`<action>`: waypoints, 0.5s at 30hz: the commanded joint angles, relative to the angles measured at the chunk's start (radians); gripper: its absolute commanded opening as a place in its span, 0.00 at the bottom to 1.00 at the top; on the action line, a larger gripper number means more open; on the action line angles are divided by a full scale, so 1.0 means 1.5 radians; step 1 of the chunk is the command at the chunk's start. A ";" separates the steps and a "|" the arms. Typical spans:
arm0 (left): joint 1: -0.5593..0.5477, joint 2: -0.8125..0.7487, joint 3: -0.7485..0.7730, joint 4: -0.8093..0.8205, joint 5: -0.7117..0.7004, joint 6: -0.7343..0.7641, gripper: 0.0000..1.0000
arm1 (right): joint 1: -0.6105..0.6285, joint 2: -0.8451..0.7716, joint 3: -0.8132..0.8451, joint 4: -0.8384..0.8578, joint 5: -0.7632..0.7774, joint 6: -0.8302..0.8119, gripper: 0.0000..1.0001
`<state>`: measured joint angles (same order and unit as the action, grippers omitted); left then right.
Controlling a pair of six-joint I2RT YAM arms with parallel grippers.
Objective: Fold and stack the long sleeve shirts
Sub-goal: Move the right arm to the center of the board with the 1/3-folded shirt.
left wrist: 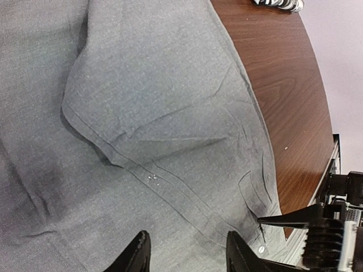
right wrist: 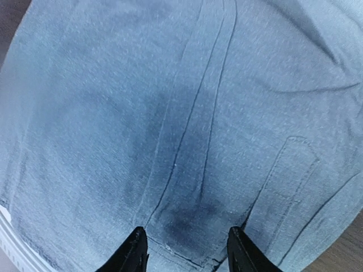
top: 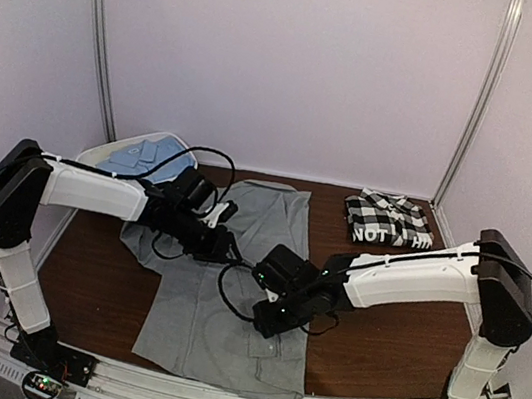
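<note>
White letters "NOT" stand on a black band of the checked shirt [top: 389,219], well beyond the right gripper [top: 264,325]; the following letters blur

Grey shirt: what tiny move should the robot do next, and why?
Probably lower the left tool and pinch the sleeve sticking out leftward, to fold it in. The grey shirt lies spread open, and both tools, the right tool too, hover open holding nothing.
</note>
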<state>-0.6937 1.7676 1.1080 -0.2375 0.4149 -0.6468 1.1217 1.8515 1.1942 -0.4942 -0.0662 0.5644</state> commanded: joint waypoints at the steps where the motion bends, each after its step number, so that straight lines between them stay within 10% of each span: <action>1: 0.005 0.011 0.047 0.011 0.003 0.003 0.46 | -0.037 -0.089 0.009 0.015 0.034 0.012 0.51; 15: 0.026 0.190 0.223 0.022 -0.051 0.008 0.39 | -0.186 -0.238 -0.173 0.243 -0.063 0.106 0.50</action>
<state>-0.6857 1.9781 1.3827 -0.2325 0.3840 -0.6460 0.8600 1.5208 0.9741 -0.2375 -0.1017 0.6830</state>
